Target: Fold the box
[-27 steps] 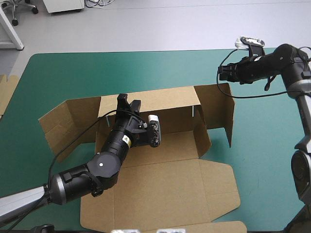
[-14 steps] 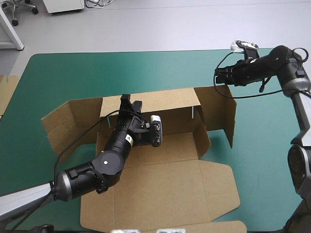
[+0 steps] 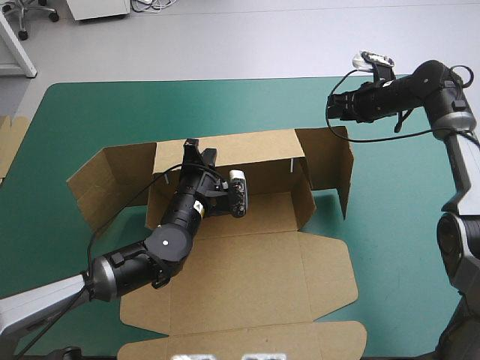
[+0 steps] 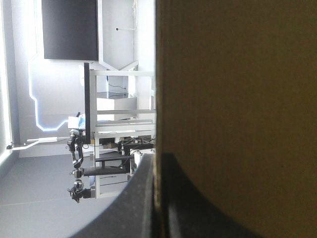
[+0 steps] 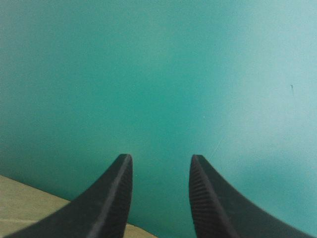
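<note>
The brown box lies partly formed in the middle of the teal-green cover, its lid flat toward the near edge. Its back wall stands up, with side flaps spread at each end. My left gripper sits on the back wall's top edge, shut on the board. In the left wrist view the board fills the right half, its edge between the black fingers. My right gripper hovers just beyond the right flap's upper corner. It is open over bare cover, a strip of board under one finger.
Another piece of brown board shows at the table's left edge. Bare teal-green cover stretches right of the box and beyond it up to the far edge.
The box has slid toward the far edge with my left gripper holding the back wall. The right flap has swung inward a little. My right gripper has shifted slightly left.
</note>
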Tool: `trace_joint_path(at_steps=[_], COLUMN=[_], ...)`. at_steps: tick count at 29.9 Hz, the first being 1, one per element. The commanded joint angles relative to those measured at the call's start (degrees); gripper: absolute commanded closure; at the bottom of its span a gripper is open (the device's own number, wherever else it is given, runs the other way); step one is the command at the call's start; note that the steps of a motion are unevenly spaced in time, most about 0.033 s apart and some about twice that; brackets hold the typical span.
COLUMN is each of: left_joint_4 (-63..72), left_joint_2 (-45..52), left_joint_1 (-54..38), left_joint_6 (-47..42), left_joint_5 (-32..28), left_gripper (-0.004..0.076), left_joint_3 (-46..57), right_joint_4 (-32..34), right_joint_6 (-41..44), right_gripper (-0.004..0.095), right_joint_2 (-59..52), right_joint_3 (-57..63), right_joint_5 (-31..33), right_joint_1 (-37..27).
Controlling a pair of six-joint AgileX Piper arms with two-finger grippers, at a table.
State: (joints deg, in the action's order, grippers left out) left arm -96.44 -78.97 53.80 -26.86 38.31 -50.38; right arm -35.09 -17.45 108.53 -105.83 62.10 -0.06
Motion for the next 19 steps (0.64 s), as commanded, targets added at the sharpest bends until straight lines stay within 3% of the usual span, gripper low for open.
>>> trace_joint_path(at_steps=[1,6,12,19], left_joint_4=[-4.83,-4.83,-4.58,-4.85], left_joint_2=[1.38,1.27,0.09,-1.96], left_joint_1=[-0.05,-0.05,-0.05,-0.05], left_joint_6=[-2.27,-3.03,-3.16,-3.16], left_joint_5=[2.04,1.81,2.15,3.93], left_gripper=[0.0734,0.0734,0.0734,0.0734], left_joint_3=[-1.66,-1.66,-1.66,-1.66], right_joint_4=[-2.37,-2.23,-3.27,-4.45], right_joint_6=[-1.27,-1.69,-3.37,-4.14], right_gripper=[0.0557,0.0557,0.0563,0.0602], right_joint_2=[-1.98,-1.46,-0.91,-2.32], right_joint_3=[-2.20,-2.20,-2.20,-2.20], right_joint_5=[-0.46,-1.33,6.87,9.00], right_joint_1=[0.13,0.13,0.13,0.13])
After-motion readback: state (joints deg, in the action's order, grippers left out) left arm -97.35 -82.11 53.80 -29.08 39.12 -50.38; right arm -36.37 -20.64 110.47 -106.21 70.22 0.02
